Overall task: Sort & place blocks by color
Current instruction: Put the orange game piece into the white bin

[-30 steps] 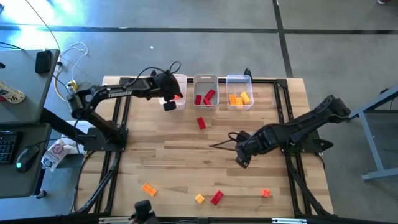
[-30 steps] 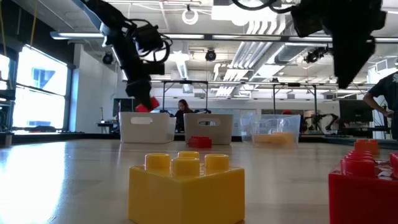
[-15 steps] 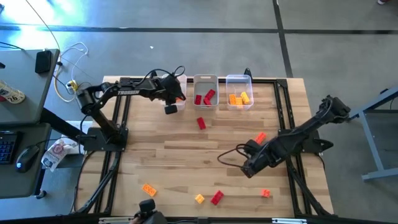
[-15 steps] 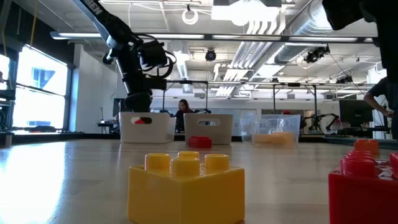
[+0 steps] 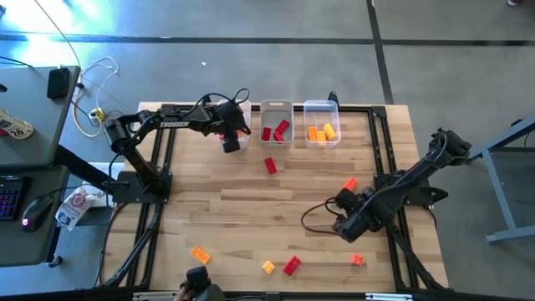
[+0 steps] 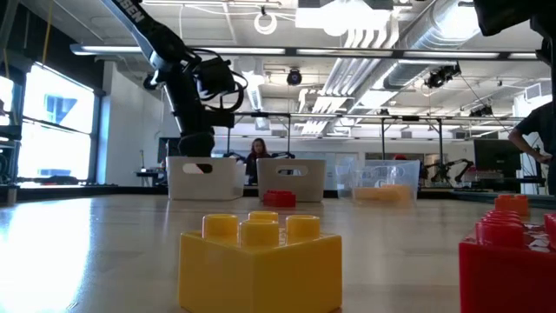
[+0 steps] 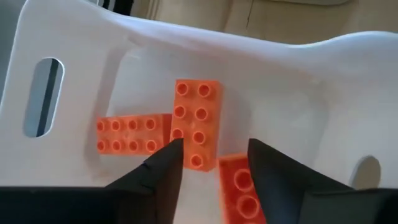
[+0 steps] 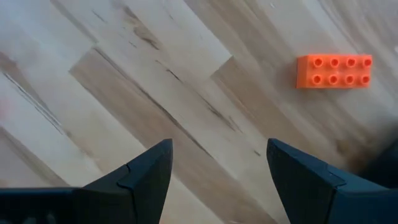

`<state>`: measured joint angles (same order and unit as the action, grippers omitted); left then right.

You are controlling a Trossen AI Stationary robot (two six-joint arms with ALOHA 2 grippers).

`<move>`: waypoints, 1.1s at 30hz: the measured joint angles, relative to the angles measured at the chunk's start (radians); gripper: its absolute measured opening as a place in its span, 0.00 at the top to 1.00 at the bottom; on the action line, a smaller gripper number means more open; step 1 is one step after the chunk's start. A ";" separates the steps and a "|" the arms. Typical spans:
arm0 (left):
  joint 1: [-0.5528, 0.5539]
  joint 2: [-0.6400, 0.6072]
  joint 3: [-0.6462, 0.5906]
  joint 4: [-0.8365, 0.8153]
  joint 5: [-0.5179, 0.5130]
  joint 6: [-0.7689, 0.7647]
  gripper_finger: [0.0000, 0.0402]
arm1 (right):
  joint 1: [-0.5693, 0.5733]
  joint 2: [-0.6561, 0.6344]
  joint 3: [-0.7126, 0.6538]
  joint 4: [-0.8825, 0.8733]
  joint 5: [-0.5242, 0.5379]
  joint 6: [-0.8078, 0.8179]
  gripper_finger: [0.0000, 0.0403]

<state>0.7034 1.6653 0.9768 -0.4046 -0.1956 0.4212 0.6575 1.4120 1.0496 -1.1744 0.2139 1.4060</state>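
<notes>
My left gripper [image 5: 237, 130] [image 6: 198, 149] is dipped into the left white bin [image 6: 206, 178], open. In its wrist view my left gripper [image 7: 214, 165] stands over three orange-red blocks on the bin floor: one [image 7: 198, 121], one [image 7: 132, 134], and one [image 7: 239, 186] right under the fingertips. Whether a finger touches that last one, I cannot tell. My right gripper [image 5: 344, 227] [image 8: 217, 168] hangs open over bare wood near the table's right front. An orange block [image 8: 334, 70] lies ahead of it.
The middle bin [image 5: 276, 124] holds red blocks, the right bin [image 5: 322, 124] orange-yellow ones. Loose blocks: red [image 5: 270, 165], orange-red [image 5: 349, 185], orange [image 5: 200, 254], yellow [image 5: 267, 267], red [image 5: 291, 266], orange [image 5: 357, 260]. Bare wood lies at the table's middle and left.
My left gripper has gone down into the left bin with an orange-red block, which now lies on the bin floor. My right gripper has swung toward the table's near right corner and turned, uncovering the orange-red block behind it.
</notes>
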 joint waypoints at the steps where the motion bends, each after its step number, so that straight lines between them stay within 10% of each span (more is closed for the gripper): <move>1: 0.000 0.000 0.000 0.002 -0.007 -0.003 0.57 | -0.001 0.000 0.000 -0.001 0.001 -0.016 0.38; 12: -0.040 0.000 0.097 -0.037 -0.250 -0.026 0.50 | -0.122 0.000 0.000 -0.036 0.061 -0.239 0.38; 33: -0.197 0.000 0.291 -0.297 -0.130 -0.150 0.50 | -0.433 0.000 0.000 -0.127 -0.014 -0.939 0.38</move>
<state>0.5065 1.6650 1.2673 -0.7017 -0.3258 0.2712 0.2240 1.4124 1.0496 -1.3014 0.2003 0.4674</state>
